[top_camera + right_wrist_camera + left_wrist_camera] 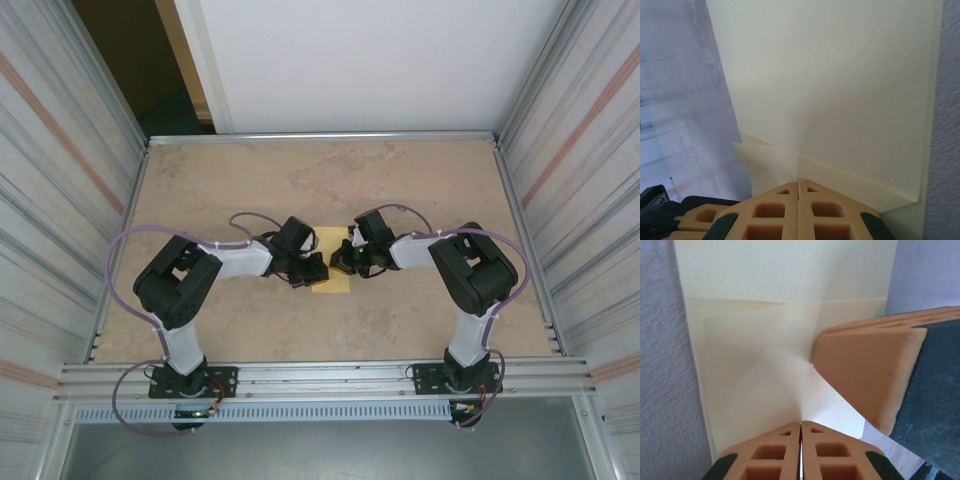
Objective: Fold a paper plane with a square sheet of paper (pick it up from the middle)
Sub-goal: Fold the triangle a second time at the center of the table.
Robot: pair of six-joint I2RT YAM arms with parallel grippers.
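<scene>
Left jaws: nearly closed, the two orange cellular pads (pixel 772 457) meeting along a hairline seam. Their tips bear on the pale-yellow square sheet of thin paper (pixel 755 380); whether a layer is nipped in the seam cannot be determined. Right jaws: fully closed, pads (pixel 815 215) flush together, tips on the same sheet (pixel 840 90); here too no grip can be confirmed. The sheet (pixel 330 288) is partly folded and lies on the beige marbled worktop (pixel 330 170), directly between and beneath the two sets of jaws, with a yellow strip showing on their near side in the overhead view. Ahead of the left jaws a straight fold edge crosses the sheet, and faint creases fan out from the tips. A right-jaw pad (pixel 865 375) rests on the sheet just right of and ahead of the left tips. In the right wrist view a folded layer edge sits just ahead of the tips, and a left-jaw pad (pixel 700 216) lies immediately to their left. Both arms bend inward, jaws nearly tip to tip
</scene>
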